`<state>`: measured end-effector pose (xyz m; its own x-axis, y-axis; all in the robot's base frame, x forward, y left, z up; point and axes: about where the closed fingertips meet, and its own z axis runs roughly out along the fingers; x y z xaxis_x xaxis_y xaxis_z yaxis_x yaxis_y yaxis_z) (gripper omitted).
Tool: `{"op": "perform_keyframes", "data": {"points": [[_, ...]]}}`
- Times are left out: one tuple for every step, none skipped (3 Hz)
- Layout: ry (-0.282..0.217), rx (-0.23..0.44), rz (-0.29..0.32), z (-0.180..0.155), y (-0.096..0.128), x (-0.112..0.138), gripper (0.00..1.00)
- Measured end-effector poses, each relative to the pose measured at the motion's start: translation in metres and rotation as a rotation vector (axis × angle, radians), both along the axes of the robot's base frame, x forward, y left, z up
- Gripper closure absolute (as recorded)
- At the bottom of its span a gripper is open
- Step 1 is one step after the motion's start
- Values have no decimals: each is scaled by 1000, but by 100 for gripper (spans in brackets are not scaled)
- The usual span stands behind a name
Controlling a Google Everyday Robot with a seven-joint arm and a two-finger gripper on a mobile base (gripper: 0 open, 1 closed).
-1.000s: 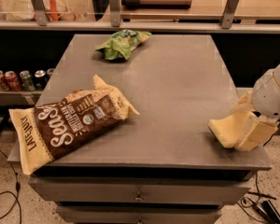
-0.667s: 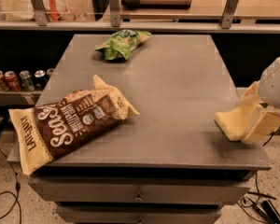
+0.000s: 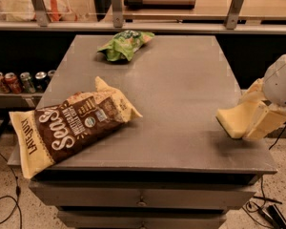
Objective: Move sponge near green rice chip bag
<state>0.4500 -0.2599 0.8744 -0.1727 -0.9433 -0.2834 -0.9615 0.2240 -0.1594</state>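
Where table [image 3: 181,104] ends, jaws seemingly grip one sponge [image 3: 234,121].

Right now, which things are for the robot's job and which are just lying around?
For the job: pale yellow foam sponge, held in the cream gripper at the right edge of the grey table; small bright green rice chip bag at the far side.
Just lying about: big brown-and-cream chip bag, near left; row of drink cans on a low shelf beside the table.
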Motion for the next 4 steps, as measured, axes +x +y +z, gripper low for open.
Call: {"op": "perform_keyframes", "data": {"points": [[-78, 20, 42, 6, 12, 40, 100], [-149, 43, 87, 12, 29, 89, 100], [-206, 75, 132, 18, 49, 141, 100], [-259, 116, 133, 28, 64, 192, 100]]}}
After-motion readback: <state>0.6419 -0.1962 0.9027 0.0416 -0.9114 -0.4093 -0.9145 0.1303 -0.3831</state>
